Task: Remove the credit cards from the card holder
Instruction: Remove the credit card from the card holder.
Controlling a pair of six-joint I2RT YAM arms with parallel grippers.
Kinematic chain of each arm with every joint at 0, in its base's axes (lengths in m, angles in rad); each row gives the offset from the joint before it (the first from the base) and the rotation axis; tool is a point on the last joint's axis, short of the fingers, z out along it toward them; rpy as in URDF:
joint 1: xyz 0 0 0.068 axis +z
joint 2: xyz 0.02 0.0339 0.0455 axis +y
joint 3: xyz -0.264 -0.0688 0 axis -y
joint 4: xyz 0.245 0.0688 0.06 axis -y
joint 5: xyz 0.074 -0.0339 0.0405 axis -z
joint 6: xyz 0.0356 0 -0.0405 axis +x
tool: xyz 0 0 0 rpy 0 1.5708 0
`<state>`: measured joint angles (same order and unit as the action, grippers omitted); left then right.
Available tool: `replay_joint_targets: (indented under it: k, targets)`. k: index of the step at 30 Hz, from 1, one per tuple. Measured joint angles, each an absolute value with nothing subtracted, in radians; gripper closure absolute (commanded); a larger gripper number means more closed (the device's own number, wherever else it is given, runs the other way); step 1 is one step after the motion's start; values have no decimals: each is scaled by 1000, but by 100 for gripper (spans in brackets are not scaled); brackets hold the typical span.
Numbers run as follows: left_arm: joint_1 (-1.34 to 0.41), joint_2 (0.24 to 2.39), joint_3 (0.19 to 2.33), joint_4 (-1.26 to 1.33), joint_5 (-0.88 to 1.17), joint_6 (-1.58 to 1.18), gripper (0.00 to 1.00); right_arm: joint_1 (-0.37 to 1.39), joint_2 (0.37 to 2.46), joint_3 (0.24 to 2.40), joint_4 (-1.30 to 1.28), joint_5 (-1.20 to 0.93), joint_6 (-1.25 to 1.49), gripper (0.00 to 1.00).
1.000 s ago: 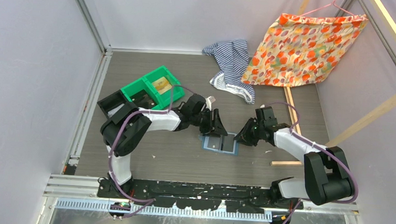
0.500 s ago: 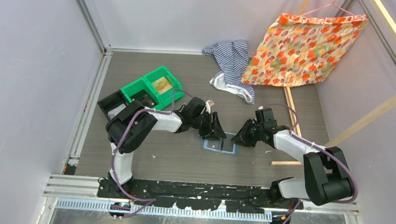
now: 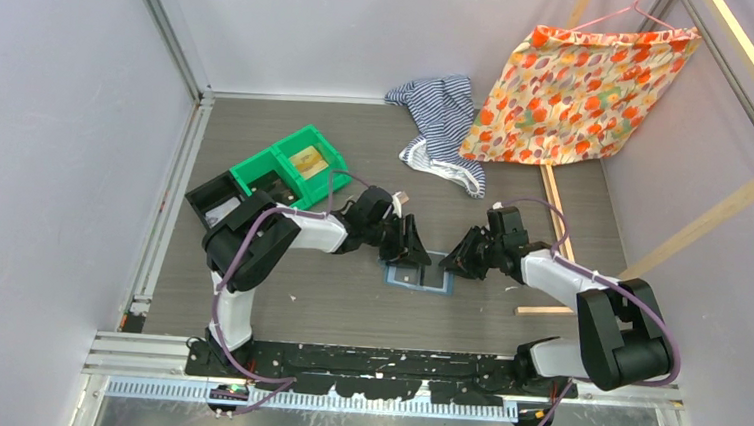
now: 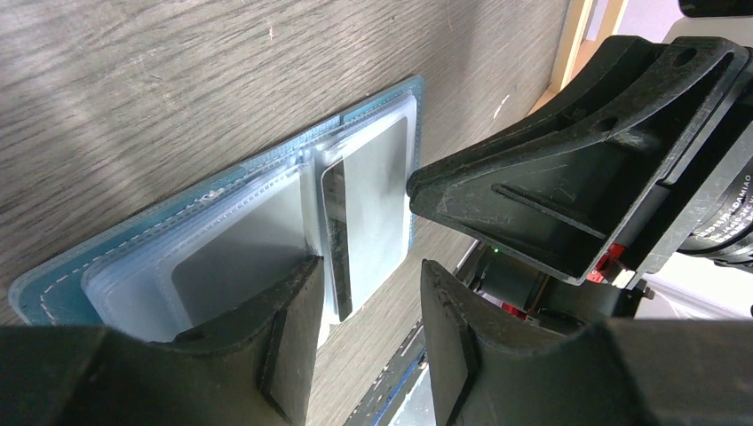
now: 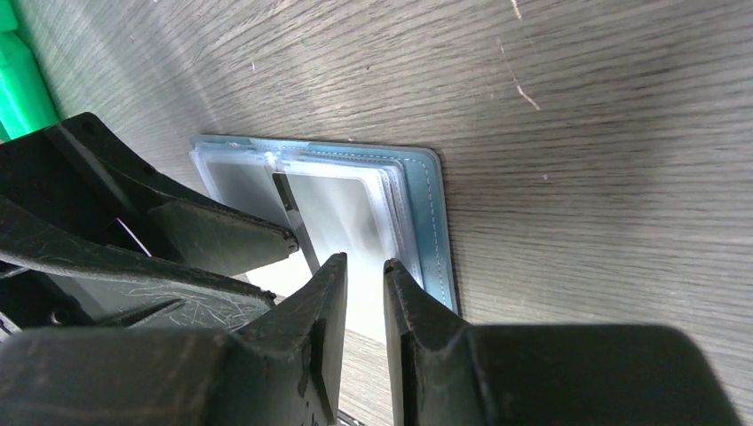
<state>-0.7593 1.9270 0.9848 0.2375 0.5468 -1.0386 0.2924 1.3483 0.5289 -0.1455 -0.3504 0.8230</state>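
The slate-blue card holder (image 3: 419, 275) lies open on the table between both grippers, its clear sleeves facing up (image 4: 178, 257) (image 5: 431, 222). A pale grey card (image 4: 240, 257) fills one panel. A second card with a dark stripe (image 4: 377, 195) (image 5: 333, 217) sits in the other panel and sticks out past the holder's edge. My left gripper (image 3: 408, 251) (image 4: 368, 297) is open, one finger resting on the holder, the striped card's end between the jaws. My right gripper (image 3: 457, 263) (image 5: 364, 271) hovers low over the same panel, jaws a narrow gap apart and holding nothing.
A green two-compartment bin (image 3: 286, 167) and a black box (image 3: 216, 194) stand at the left. A striped cloth (image 3: 439, 127) lies and a floral cloth (image 3: 582, 87) hangs at the back. Wooden slats (image 3: 553, 225) run along the right side.
My left gripper has closed in a little over the holder. The holder has stayed where it was.
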Motion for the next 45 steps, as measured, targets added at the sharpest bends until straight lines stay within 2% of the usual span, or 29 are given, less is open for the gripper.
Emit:
replay_joint_targets:
  k: [9, 29, 38, 45]
  targets:
    - [-760, 1928, 978, 261, 546, -1042, 63, 292, 1348, 511, -108, -359, 833, 74]
    - [-760, 1929, 945, 293, 540, -1038, 62, 290, 1301, 480, -154, -318, 815, 73]
    - [-760, 1929, 944, 296, 540, -1038, 62, 290, 1119, 462, -179, -316, 815, 71]
    - [-760, 1929, 944, 298, 540, -1039, 62, 290, 1182, 462, -163, -334, 815, 72]
